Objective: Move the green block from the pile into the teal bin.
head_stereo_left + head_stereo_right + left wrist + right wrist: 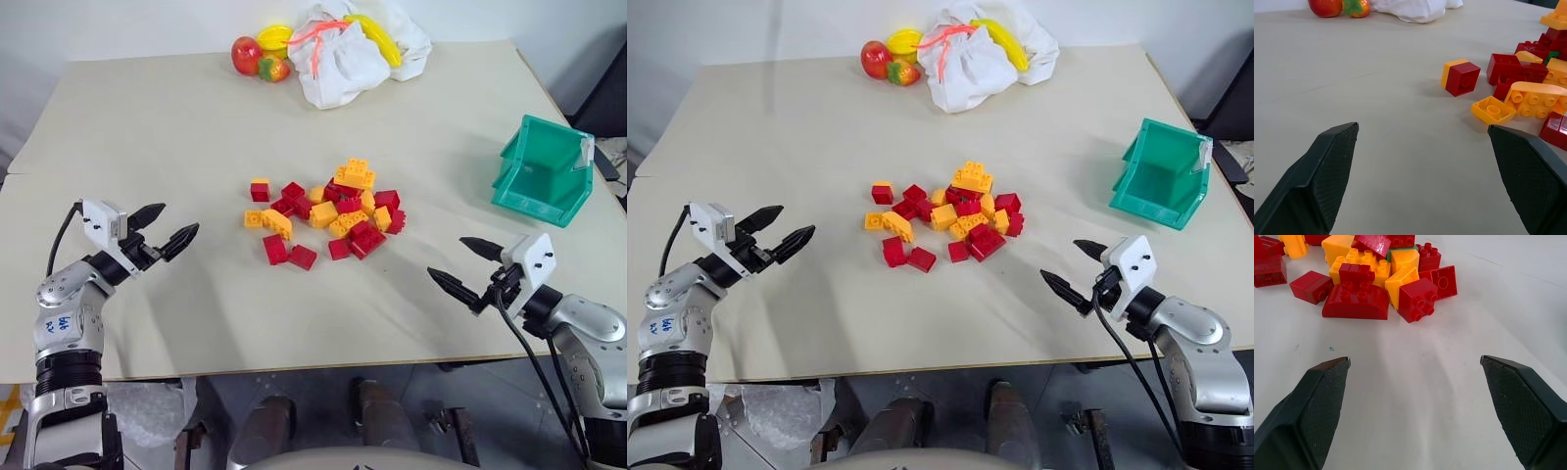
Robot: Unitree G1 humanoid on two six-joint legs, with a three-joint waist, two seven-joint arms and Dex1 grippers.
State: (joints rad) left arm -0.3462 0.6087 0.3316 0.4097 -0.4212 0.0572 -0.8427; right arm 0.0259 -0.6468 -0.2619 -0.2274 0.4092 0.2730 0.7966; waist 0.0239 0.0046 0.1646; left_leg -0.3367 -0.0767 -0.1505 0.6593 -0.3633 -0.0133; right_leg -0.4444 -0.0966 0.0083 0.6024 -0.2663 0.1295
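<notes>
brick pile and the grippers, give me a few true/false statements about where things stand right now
1. Both grippers are open with nothing between their fingers. True: left gripper and right gripper hold nothing.
2. The teal bin sits on the robot's left side. False: it is on the right, beyond the right gripper.
3. The green block lies apart from the pile. False: only slivers of green show between the bricks.
4. The bin holds red bricks. False: no brick shows inside it.
5. A white bag and toy fruit lie at the table's far edge. True.
</notes>
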